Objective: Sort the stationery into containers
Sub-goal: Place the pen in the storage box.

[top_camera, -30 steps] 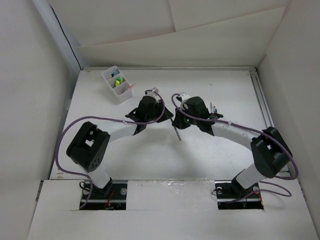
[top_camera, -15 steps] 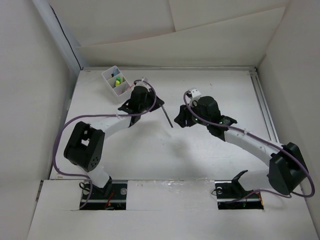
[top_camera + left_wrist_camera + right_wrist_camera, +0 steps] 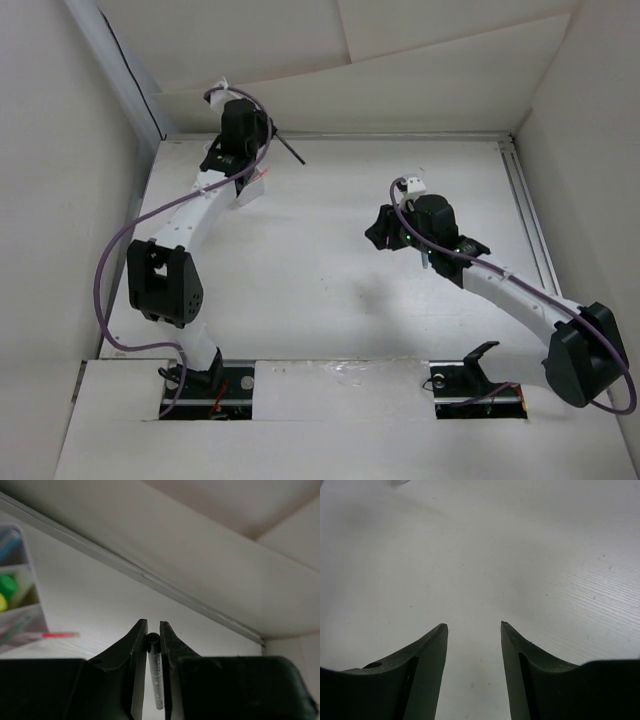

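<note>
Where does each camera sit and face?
Top external: above, behind the robot, looking down at the table; left arm and right arm show.
Left wrist: on the left gripper, facing the far wall; fingers clamp a dark pen, tray at left.
Right wrist: on the right gripper, facing the table; open fingers show.
Shared: the pen, in top and left wrist.

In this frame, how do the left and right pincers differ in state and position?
The left pincer is shut on a dark pen; the right pincer is open, with nothing between its fingers. The left pincer is near the far left corner of the table, beside the white tray; the right pincer is over bare table, right of centre. Both have dark fingers.
</note>
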Robot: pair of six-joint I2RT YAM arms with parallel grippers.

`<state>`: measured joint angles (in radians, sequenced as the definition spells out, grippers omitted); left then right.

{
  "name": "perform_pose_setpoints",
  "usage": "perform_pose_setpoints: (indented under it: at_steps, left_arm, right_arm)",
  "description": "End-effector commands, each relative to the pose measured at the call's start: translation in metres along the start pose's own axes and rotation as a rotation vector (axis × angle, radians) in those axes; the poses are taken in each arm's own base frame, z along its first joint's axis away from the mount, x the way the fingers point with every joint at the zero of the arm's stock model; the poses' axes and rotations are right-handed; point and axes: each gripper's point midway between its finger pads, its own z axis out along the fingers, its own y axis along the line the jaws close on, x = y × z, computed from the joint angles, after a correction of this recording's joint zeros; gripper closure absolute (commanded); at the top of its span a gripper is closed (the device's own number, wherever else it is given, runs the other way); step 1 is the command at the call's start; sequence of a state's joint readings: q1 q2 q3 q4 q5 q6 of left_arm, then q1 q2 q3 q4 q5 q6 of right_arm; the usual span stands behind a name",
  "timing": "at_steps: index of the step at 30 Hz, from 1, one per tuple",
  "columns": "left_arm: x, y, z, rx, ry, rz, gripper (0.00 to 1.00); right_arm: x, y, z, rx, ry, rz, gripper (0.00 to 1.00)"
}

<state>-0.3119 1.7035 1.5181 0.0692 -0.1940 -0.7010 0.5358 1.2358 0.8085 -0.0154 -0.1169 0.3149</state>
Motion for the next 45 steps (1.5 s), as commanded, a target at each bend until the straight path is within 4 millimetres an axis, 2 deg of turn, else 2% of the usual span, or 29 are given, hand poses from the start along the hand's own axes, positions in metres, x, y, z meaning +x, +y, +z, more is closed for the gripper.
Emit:
perform_pose_setpoints:
  at_steps: [1,3,5,9,15,17,18,20,21,28,32,35,37,38,41,42,43,44,45]
  left_arm:
    - [-0.036,0.063,0.012,-0.240,-0.073,0.083,1.00]
    - [-0.062,0.086,0.015,-0.317,-0.126,0.107,1.00]
    - [-0.076,0.108,0.015,-0.403,-0.171,0.133,1.00]
    - [-0.092,0.121,0.014,-0.484,-0.233,0.223,1.00]
    - [-0.098,0.133,0.016,-0.533,-0.280,0.294,1.00]
    - [-0.092,0.141,0.022,-0.549,-0.275,0.317,1.00]
    - [-0.096,0.138,0.023,-0.539,-0.290,0.319,1.00]
    - [-0.085,0.147,0.030,-0.552,-0.269,0.340,1.00]
    - [-0.088,0.144,0.031,-0.542,-0.284,0.332,1.00]
    - [-0.067,0.161,0.044,-0.551,-0.271,0.348,1.00]
    - [-0.051,0.157,0.047,-0.527,-0.272,0.370,1.00]
    - [-0.038,0.161,0.051,-0.538,-0.255,0.391,0.99]
    - [-0.036,0.164,0.051,-0.538,-0.255,0.391,0.95]
    - [-0.038,0.162,0.051,-0.533,-0.264,0.387,0.88]
    - [-0.043,0.157,0.049,-0.523,-0.279,0.363,0.79]
    - [-0.046,0.154,0.046,-0.519,-0.286,0.359,0.73]
    - [-0.043,0.155,0.045,-0.512,-0.275,0.362,0.70]
    - [-0.049,0.150,0.043,-0.499,-0.295,0.344,0.67]
    - [-0.055,0.142,0.039,-0.478,-0.304,0.336,0.64]
  right_arm:
    - [-0.027,0.006,-0.008,-0.019,-0.098,0.008,0.48]
    - [-0.026,0.004,-0.010,-0.010,-0.101,0.009,0.48]
    - [-0.027,0.008,-0.010,-0.029,-0.104,0.007,0.48]
    - [-0.027,0.008,-0.010,-0.029,-0.104,0.007,0.49]
    - [-0.024,0.013,-0.009,-0.059,-0.093,0.005,0.49]
    - [-0.025,0.011,-0.008,-0.046,-0.098,0.006,0.49]
    - [-0.025,0.011,-0.008,-0.046,-0.098,0.006,0.49]
    - [-0.025,0.011,-0.008,-0.046,-0.098,0.006,0.50]
    - [-0.025,0.011,-0.008,-0.046,-0.098,0.006,0.50]
    - [-0.029,0.010,-0.010,-0.042,-0.119,0.004,0.50]
    - [-0.026,0.005,-0.009,-0.018,-0.118,0.007,0.50]
    - [-0.024,0.002,-0.008,-0.008,-0.122,0.007,0.51]
    - [-0.033,0.000,-0.014,0.013,-0.155,0.007,0.51]
    - [-0.031,-0.004,-0.015,0.030,-0.160,0.008,0.52]
    - [-0.038,-0.009,-0.022,0.066,-0.196,0.019,0.58]
    - [-0.038,-0.011,-0.024,0.076,-0.203,0.020,0.65]
    - [-0.038,-0.011,-0.024,0.076,-0.203,0.020,0.70]
    - [-0.042,-0.014,-0.027,0.096,-0.222,0.022,0.74]
    - [-0.038,-0.018,-0.027,0.115,-0.219,0.034,0.79]
